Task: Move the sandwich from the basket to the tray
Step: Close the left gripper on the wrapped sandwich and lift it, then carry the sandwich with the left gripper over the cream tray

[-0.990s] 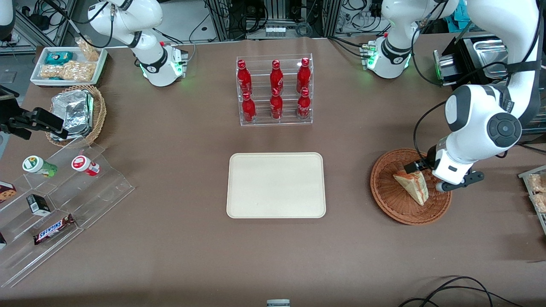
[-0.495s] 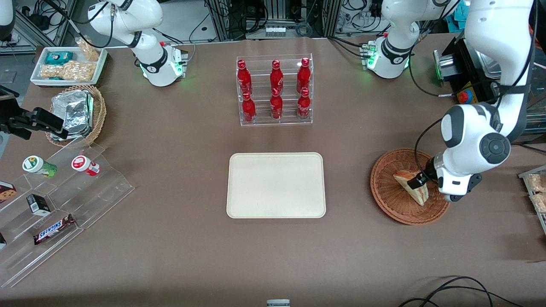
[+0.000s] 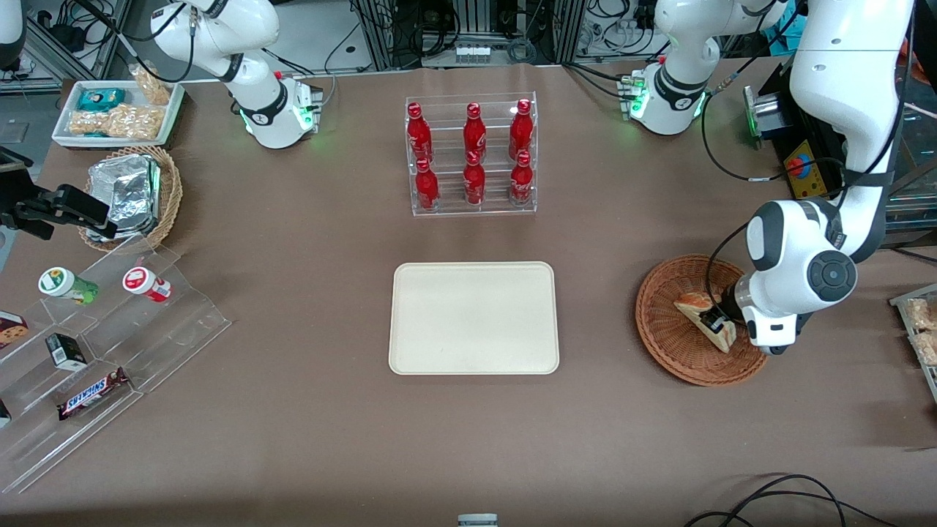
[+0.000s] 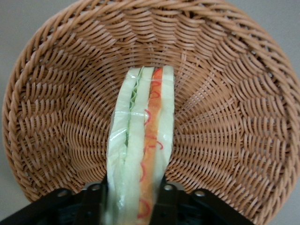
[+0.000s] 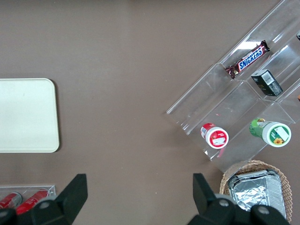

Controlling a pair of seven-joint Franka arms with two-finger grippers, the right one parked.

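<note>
Brown tabletop (image 3: 293,410) carries the basket (image 3: 662,337) toward the working arm's end, well apart from the empty tray (image 3: 473,318). Since a second ago the pincer (image 4: 133,197) has dropped lower into the basket, its fingers (image 4: 93,199) now straddling the sandwich (image 4: 140,154), touching its sides. Fingertips are cut off from view.
</note>
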